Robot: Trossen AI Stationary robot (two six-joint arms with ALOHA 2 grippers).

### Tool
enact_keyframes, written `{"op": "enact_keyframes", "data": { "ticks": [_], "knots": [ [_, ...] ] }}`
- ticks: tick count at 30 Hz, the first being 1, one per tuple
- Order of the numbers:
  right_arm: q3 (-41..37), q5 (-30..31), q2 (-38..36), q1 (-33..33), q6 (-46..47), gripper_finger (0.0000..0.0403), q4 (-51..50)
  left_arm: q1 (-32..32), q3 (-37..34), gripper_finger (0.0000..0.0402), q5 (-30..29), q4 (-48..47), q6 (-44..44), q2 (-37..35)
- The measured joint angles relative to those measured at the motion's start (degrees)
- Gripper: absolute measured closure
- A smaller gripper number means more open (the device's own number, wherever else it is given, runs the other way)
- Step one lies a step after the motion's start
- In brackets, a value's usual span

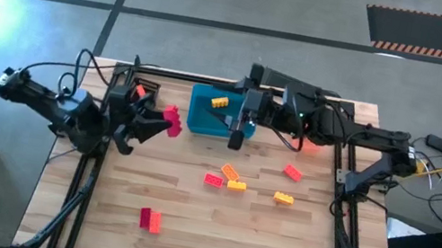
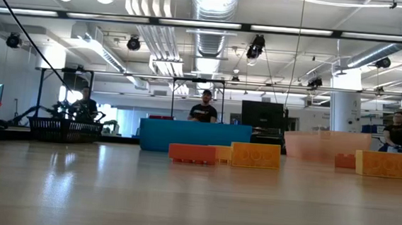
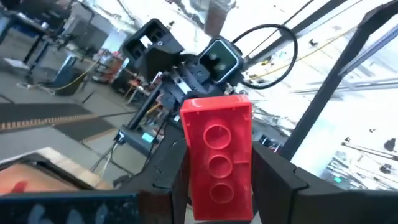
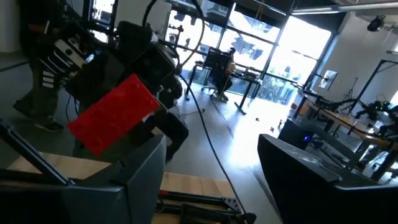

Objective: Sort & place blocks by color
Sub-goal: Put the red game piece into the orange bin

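My left gripper (image 1: 155,125) hovers over the table's left part, shut on a red block (image 1: 172,121). That block fills the middle of the left wrist view (image 3: 217,155). My right gripper (image 1: 237,138) hangs open high over the blue tray (image 1: 205,112), nothing between its fingers (image 4: 143,180). It faces the held red block (image 4: 113,121). A yellow block (image 1: 219,102) lies in the blue tray. Loose on the table are red (image 1: 213,179), orange (image 1: 230,172), yellow (image 1: 237,184), red (image 1: 293,172) and yellow (image 1: 284,198) blocks, plus a red-and-pink pair (image 1: 150,219). My left gripper pinches the red block by its two long sides (image 3: 189,186) between its two fingers, at the block's near end. The fingers come from the table's left, about level, and meet the block crosswise. The block juts out past the fingertips, its face with three round marks toward the wrist camera, lifted clear of the table.
A black tray (image 1: 130,82) with a red piece in it stands at the far left corner. A pale orange tray (image 1: 313,146) lies under my right arm. In the low view the blue tray (image 2: 196,137) stands behind an orange (image 2: 192,152) and a yellow block (image 2: 255,154). People stand beyond the table.
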Motion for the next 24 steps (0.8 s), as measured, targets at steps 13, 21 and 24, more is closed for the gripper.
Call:
{"op": "enact_keyframes", "data": {
  "ticks": [13,21,24],
  "knots": [
    [14.9,-0.7,7.1,3.1,-8.1,0.0116,-17.5,8.6,0.2,0.0286,15.2,3.7,-5.1,4.8],
    [23.0,-0.9,8.8,5.4,-14.4,0.0090,-28.6,9.9,-0.3,0.0286,16.1,3.5,-9.5,5.0],
    [24.9,-0.4,9.6,5.4,-11.3,0.0090,-29.3,10.8,-0.1,0.0286,15.9,3.8,-9.3,5.2]
  ]
}}
